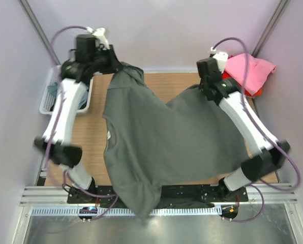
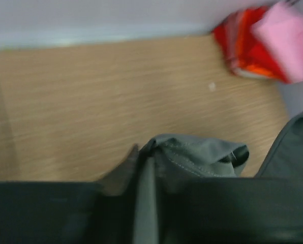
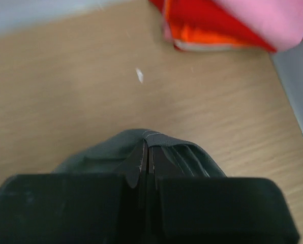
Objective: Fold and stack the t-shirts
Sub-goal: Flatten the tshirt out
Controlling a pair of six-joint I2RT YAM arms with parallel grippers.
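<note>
**A:** What are you holding over the table (image 1: 90,132) right now?

**B:** You are holding up the charcoal-grey t-shirt (image 1: 167,137). It is hanging spread over the table's middle, sagging between your arms, and one end is trailing past the table's near edge. The cloth is plain, dark and creased, with a stitched hem showing in the left wrist view (that view is blurred).

**A:** And how are your grippers doing?

**B:** Your left gripper (image 1: 117,67) is opening around a bunched fold of it near the table's far-left corner. Your right gripper (image 1: 206,94) is clamping another fold toward the table's far-right side, with its fingers (image 3: 141,162) pressed together on the cloth.

**A:** Where are the other shirts lying?

**B:** A pink t-shirt (image 1: 250,71) is lying on red (image 3: 212,20) and orange (image 3: 202,38) ones at the table's far-right corner. A white basket (image 1: 47,99) is sitting at the table's left edge.
</note>
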